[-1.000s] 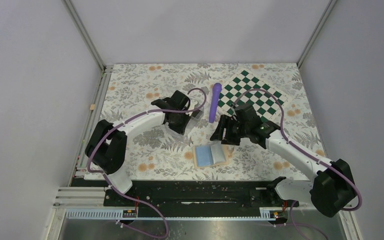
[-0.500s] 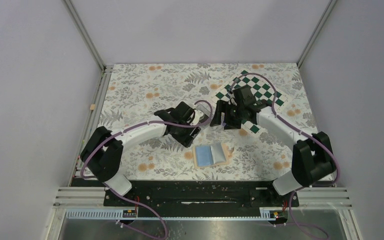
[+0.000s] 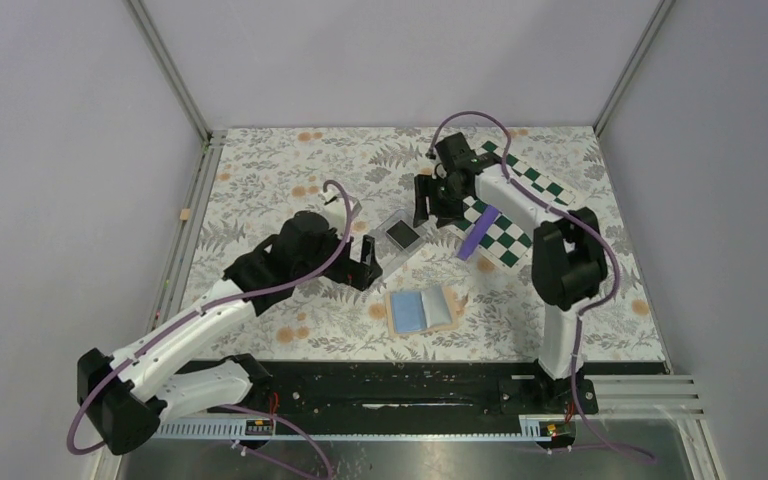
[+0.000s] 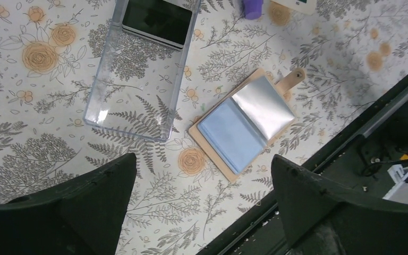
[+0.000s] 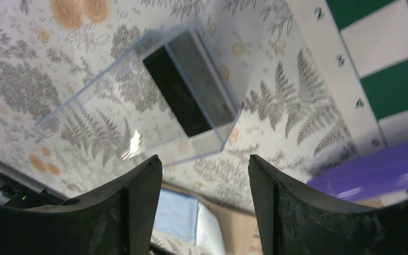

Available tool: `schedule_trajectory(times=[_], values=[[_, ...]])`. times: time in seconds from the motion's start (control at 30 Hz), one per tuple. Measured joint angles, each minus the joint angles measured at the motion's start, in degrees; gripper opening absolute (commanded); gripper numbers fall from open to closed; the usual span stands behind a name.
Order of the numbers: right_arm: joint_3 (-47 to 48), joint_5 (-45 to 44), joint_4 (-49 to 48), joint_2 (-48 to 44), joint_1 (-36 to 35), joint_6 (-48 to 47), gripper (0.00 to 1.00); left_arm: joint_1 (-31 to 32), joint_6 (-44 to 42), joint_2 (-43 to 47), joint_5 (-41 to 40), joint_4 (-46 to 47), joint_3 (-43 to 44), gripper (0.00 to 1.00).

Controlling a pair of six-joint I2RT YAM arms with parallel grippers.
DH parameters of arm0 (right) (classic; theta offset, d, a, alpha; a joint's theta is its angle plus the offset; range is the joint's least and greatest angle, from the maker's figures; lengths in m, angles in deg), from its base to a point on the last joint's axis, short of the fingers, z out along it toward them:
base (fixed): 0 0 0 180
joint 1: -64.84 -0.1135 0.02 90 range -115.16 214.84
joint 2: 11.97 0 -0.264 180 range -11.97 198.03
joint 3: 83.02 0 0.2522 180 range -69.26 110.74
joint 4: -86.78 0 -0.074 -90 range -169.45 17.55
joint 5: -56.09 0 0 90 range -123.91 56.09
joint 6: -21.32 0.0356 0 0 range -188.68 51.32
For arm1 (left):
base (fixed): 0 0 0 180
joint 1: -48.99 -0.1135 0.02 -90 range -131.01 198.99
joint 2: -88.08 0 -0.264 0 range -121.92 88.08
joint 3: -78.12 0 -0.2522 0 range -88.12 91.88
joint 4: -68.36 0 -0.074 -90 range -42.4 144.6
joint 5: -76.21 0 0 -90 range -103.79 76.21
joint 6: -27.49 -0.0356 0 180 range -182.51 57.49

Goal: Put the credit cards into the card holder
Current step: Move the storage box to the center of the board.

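The credit cards, a thin dark stack, lie inside the clear box, at 1 end of it. The card holder lies open and flat just beside the box, on the side toward the arm bases. The left gripper and the right gripper hover near the box, fingers spread and empty. I judge the cards light, stiff and slippery. The box walls hinder a side grip, so pinch the 2 long edges from above.

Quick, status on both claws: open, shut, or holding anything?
Left claw: open, holding nothing.
Right claw: open, holding nothing.
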Motion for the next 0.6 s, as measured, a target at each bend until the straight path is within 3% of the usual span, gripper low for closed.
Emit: schedule_trajectory(times=[0.3,0.6], values=[[9.6,-2.4,4.1,11.3,-1.1,-2.4,0.50,-0.7,6.7,5.3,1.1,0.6,-4.7,0.96],[12.7,-4.2,6.1,13.8,-3.0,-3.2,0.11,-0.8,9.0,8.2,1.2,0.0,-7.7,0.96]])
